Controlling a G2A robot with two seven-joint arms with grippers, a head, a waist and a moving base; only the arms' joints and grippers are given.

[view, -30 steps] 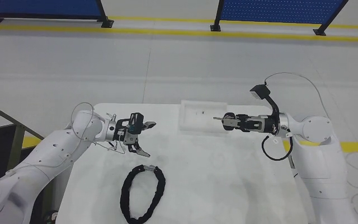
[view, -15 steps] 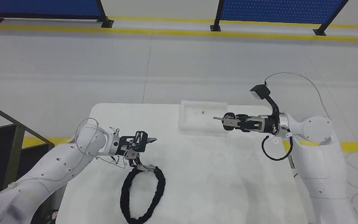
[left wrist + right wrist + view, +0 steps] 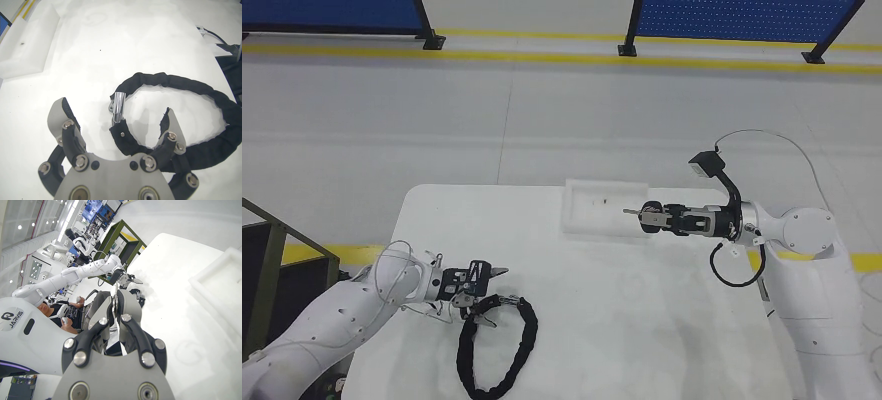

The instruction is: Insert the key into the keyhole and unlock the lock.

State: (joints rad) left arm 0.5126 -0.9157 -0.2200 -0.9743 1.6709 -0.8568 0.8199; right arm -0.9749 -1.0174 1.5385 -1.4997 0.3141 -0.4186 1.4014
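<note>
Black fabric-sleeved chain lock (image 3: 497,345): lying looped on white table (image 3: 642,320), front left. Straddling its chrome cylinder (image 3: 118,106) with left gripper (image 3: 490,292) spread wide, gripping nothing (grasp stage, seemingly). Holding small silver key (image 3: 630,211) pinched in right gripper (image 3: 642,214), aloft, well right. Next: closing on cylinder, steadying it for insertion.

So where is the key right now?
In the top view the key is pinched in the right end effector, beside the white foam tray, well away from the black chain lock on the left side.
</note>
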